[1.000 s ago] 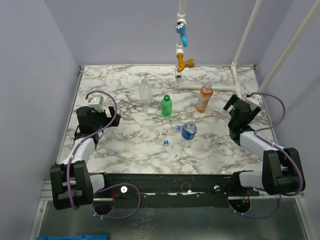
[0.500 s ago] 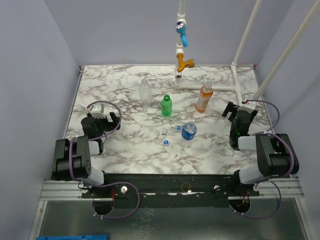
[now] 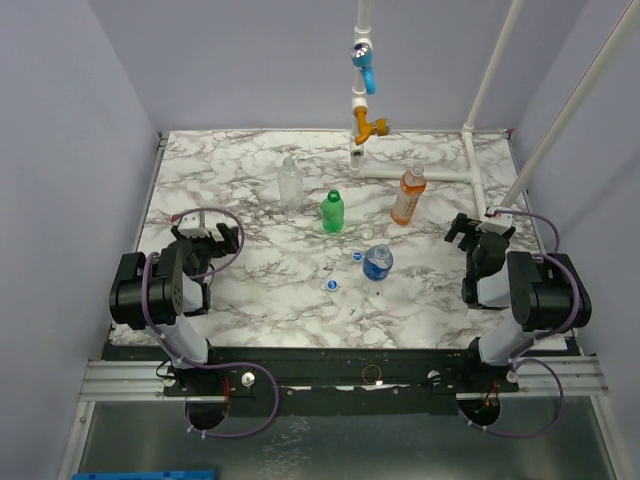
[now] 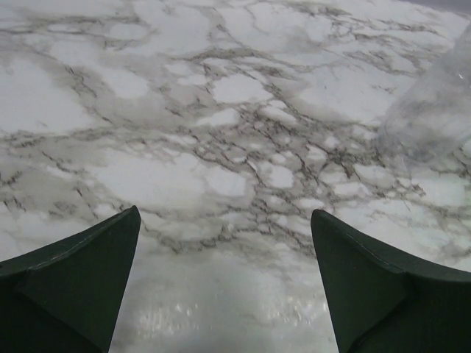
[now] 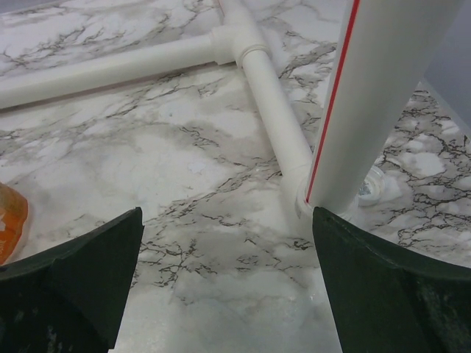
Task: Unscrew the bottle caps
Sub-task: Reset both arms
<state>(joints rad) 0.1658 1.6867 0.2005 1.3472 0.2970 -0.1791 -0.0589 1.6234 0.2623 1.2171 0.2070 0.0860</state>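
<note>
Marble table [image 3: 250, 290], and both arms have dipped a little lower over it. The left gripper [image 4: 224, 212] and right gripper [image 5: 228, 213] hang with jaws spread wide, holding nothing. The bottles [image 3: 332, 211] stand untouched mid-table, with loose bottle caps [image 3: 332, 284] lying nearby. Looks like the unscrewing is finished or paused.

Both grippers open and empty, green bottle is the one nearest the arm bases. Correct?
One thing is off. The left gripper and right gripper are open and empty, but the bottle nearest the bases is the blue-label bottle. The green bottle stands farther back. The top external view shows it.
</note>
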